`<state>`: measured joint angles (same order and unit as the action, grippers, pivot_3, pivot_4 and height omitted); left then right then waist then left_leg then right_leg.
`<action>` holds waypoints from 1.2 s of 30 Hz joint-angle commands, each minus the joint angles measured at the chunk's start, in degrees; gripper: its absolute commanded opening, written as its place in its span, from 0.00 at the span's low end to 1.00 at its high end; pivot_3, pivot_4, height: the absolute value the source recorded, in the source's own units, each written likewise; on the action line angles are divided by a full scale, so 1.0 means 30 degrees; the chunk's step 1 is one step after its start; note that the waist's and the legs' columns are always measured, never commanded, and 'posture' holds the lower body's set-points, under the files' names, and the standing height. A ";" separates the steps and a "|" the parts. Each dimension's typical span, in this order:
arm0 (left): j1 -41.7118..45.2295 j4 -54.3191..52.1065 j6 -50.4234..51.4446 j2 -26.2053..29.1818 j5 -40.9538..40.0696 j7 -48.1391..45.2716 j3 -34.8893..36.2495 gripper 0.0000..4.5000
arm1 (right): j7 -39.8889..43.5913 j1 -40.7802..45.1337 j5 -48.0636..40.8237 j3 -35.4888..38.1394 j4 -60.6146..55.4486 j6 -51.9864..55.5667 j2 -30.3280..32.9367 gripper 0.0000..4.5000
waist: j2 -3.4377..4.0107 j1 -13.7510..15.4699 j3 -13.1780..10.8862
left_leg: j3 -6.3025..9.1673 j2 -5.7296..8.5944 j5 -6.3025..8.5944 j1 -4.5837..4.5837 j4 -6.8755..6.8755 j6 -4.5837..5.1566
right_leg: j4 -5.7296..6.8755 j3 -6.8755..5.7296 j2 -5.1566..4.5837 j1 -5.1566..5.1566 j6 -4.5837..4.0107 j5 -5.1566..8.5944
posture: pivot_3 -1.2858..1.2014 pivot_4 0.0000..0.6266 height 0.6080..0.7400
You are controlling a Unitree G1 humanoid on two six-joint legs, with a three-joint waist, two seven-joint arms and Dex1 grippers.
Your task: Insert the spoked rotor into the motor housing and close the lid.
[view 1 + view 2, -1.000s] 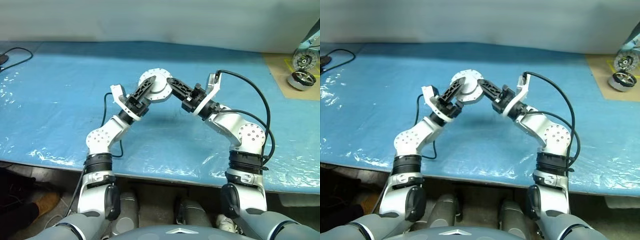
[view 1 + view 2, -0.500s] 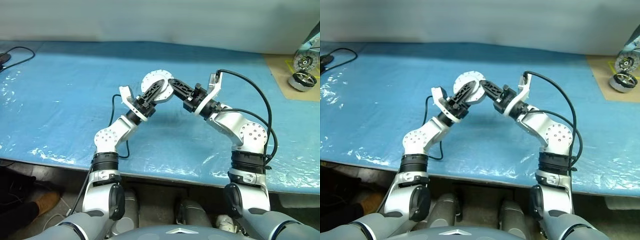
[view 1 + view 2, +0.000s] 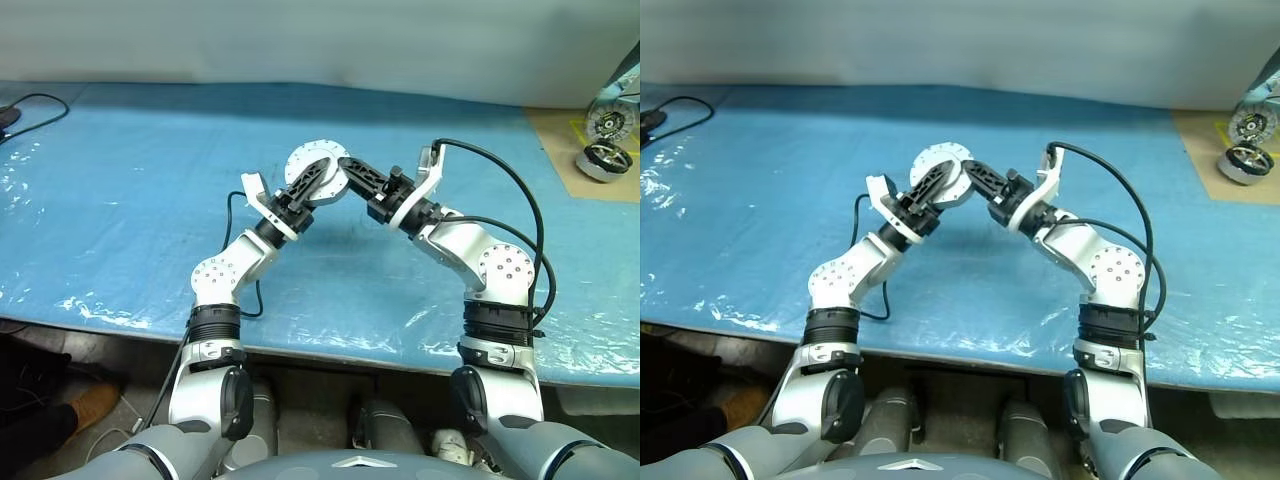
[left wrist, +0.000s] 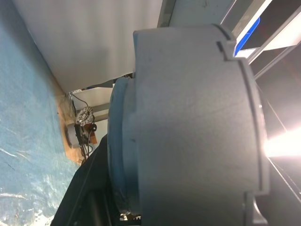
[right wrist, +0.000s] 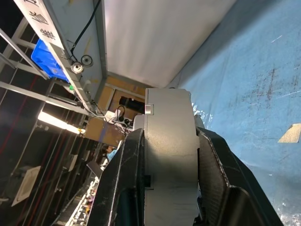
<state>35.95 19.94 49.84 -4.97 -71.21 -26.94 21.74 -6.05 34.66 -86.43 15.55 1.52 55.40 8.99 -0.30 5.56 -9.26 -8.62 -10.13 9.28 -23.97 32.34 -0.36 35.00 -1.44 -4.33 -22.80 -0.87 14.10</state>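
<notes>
motor housing [image 3: 318,172]: its open face is turning away from the head camera, so windings and lid cannot be told apart.
left gripper [image 3: 312,183]: black fingers are lying across the housing, covering part of its disc.
right gripper [image 5: 165,188]: fingertips are lying at the housing's edge.
parts at far right [image 3: 603,140]: sitting too small to make out, one being cut by the edge.
cable [image 3: 25,108]: running off the picture's edge.

A crinkled blue sheet [image 3: 120,180] covers the surface [image 3: 90,330], with a brown board [image 3: 570,150] bearing two round metal parts [image 3: 603,160] at two o'clock.
</notes>
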 commanded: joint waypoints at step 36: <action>0.3883 1.1600 -1.0568 0.4774 0.9500 -0.0526 0.2237 0.98 | 0.2335 -0.0709 0.6415 -0.1672 -0.1141 0.0173 0.0812 0.88 | -0.0002 0.0024 -0.0001 | 0.0043 0.0044 -0.0003 0.0020 0.0066 0.0004 | 0.0006 -0.0017 -0.0041 0.0070 0.0053 -0.0041 | 0.52 0.24 1.00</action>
<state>47.04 54.18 19.40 8.11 -43.53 -27.54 27.64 0.28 32.51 -67.28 10.43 -0.25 55.67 11.64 -0.31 5.64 -9.26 -8.50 -10.01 9.27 -23.86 32.53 -0.35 35.02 -1.49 -4.45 -22.56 -0.72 13.97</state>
